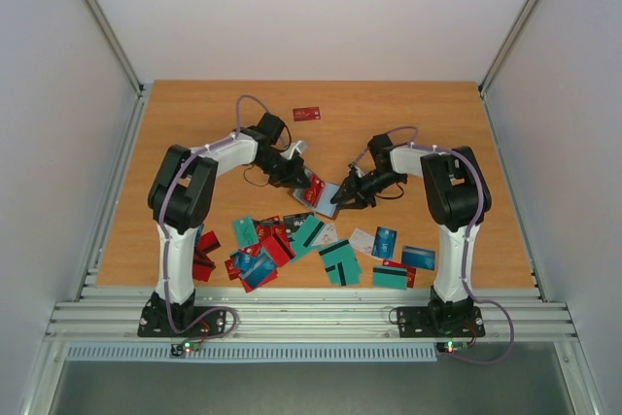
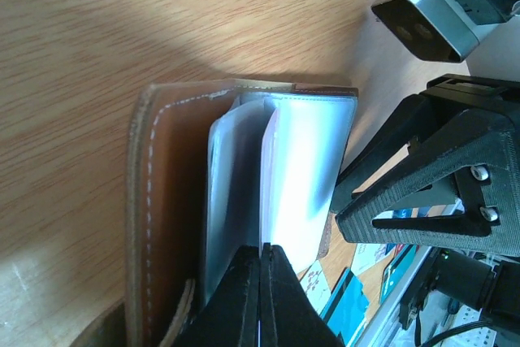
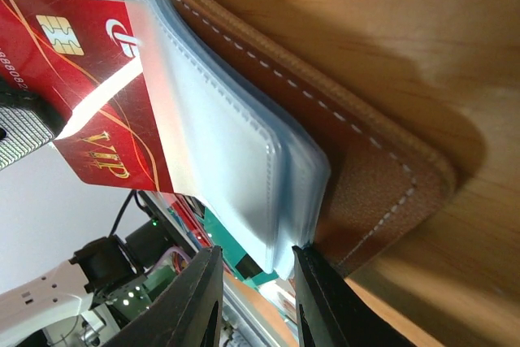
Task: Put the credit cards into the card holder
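Observation:
The brown card holder (image 1: pixel 328 193) is resting on the table between my two grippers, lying open with its clear sleeves (image 3: pixel 236 168) fanned out from the leather cover (image 3: pixel 382 176). My left gripper (image 1: pixel 309 182) is shut on a red VIP card (image 3: pixel 73 62), whose end sits partly inside a sleeve. In the left wrist view the gripper (image 2: pixel 261 253) pinches the card edge-on (image 2: pixel 263 201) beside the cover (image 2: pixel 158 201). My right gripper (image 3: pixel 256 253) is open, its jaws either side of the sleeves' lower corner; it also shows in the top view (image 1: pixel 339 199).
Several loose cards (image 1: pixel 292 245) in teal, red, blue and white lie scattered along the near edge of the wooden table (image 1: pixel 194 123). One red card (image 1: pixel 307 114) lies alone at the far middle. White walls and metal rails enclose the table.

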Available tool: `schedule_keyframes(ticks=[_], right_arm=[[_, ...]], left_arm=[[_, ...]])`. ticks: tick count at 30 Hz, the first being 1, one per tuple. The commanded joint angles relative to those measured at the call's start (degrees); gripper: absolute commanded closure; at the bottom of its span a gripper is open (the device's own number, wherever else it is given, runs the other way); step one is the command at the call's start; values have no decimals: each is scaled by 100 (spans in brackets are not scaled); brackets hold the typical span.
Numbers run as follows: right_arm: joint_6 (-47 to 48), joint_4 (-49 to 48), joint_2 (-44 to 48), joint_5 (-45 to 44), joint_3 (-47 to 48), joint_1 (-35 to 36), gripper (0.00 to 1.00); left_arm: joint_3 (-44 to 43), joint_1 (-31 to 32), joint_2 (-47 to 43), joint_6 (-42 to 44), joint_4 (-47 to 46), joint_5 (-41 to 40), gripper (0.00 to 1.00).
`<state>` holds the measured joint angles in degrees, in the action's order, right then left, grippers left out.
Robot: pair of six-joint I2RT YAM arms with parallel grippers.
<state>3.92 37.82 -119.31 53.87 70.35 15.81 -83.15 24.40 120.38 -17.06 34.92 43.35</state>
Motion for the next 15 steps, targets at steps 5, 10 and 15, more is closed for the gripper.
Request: schedule_keyframes(ticks=[5,10,15], right_arm=[[-40,41,-479,-948,-109,53,73],[-53,20,-489,-940,-109,53,73],[-75,-16,-488,-924,-101,53,73]], left_arm=[[-255,3,303,141,326,152,100],[-285,3,410,30,230,267,100],[-243,3,464,-142,56,383,100]])
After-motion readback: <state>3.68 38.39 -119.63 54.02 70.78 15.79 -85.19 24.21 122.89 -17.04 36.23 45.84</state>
